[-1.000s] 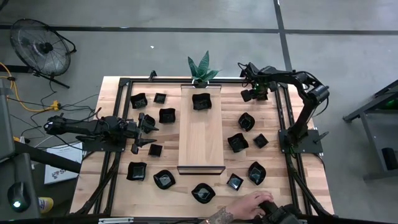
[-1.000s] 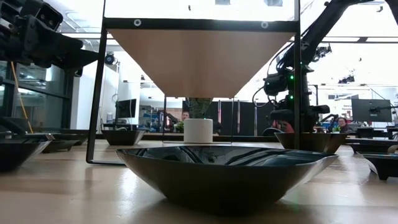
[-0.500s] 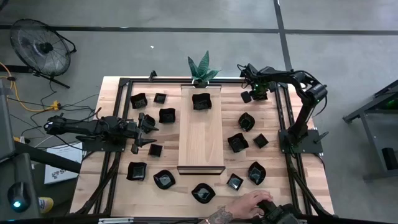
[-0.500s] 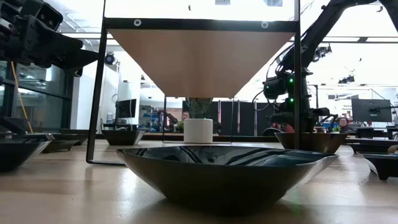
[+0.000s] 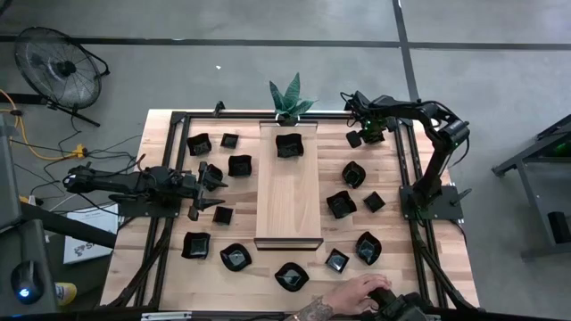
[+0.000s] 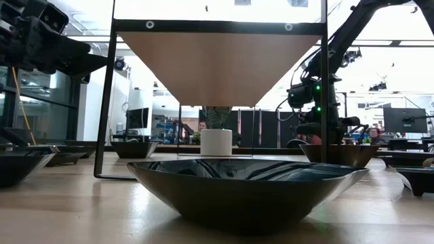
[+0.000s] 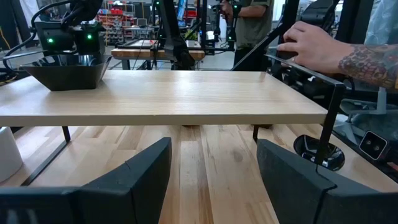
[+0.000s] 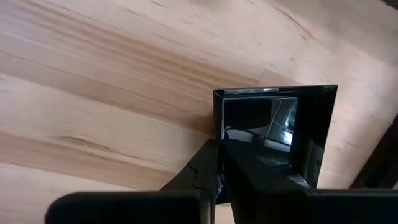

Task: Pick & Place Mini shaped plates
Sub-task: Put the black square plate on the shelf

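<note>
Pinching one wall of a small glossy black square plate, the right gripper works at the high view's upper right. Spread wide, the left gripper hovers at left centre. Another glossy black plate sits atop the long pale wooden board.
</note>
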Robot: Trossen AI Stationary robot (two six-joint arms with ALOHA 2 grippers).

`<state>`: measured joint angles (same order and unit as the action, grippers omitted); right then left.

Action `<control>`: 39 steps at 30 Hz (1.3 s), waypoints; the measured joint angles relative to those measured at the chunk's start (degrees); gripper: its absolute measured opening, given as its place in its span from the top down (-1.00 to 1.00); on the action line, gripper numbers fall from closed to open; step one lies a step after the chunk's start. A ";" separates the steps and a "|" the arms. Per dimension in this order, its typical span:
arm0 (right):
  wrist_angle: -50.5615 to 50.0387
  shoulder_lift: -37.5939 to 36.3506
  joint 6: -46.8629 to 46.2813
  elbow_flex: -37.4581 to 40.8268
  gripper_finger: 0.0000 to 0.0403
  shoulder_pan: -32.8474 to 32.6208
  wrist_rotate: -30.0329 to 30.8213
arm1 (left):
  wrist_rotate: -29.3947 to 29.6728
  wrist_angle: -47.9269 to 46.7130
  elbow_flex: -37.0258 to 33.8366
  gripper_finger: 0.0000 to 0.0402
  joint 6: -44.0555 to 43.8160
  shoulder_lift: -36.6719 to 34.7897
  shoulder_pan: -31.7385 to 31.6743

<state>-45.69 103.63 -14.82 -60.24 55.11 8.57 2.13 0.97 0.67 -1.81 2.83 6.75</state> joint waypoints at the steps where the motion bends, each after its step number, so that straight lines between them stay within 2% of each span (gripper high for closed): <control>1: -0.72 0.00 0.27 -0.30 0.91 -0.01 -0.11 | -0.02 0.02 0.00 -0.16 -0.02 0.00 0.02; 19: -16.22 -0.20 0.23 -10.69 0.98 -5.49 0.01 | -0.02 0.02 0.00 -0.16 -0.01 0.00 0.00; 25: -23.30 -0.93 -1.51 -14.88 0.98 -8.03 3.38 | -0.01 0.00 0.00 -0.16 0.00 -0.02 0.00; 33: -29.83 -9.73 -5.95 -15.88 0.97 -14.34 5.22 | -0.01 0.01 0.00 -0.16 -0.01 -0.01 0.00; 39: -32.94 -16.85 -10.99 -15.88 0.99 -23.61 4.59 | -0.02 0.00 0.00 -0.16 -0.02 -0.01 0.01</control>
<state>-78.62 86.79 -25.80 -76.12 31.51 13.16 2.11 0.97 0.67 -1.83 2.82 6.75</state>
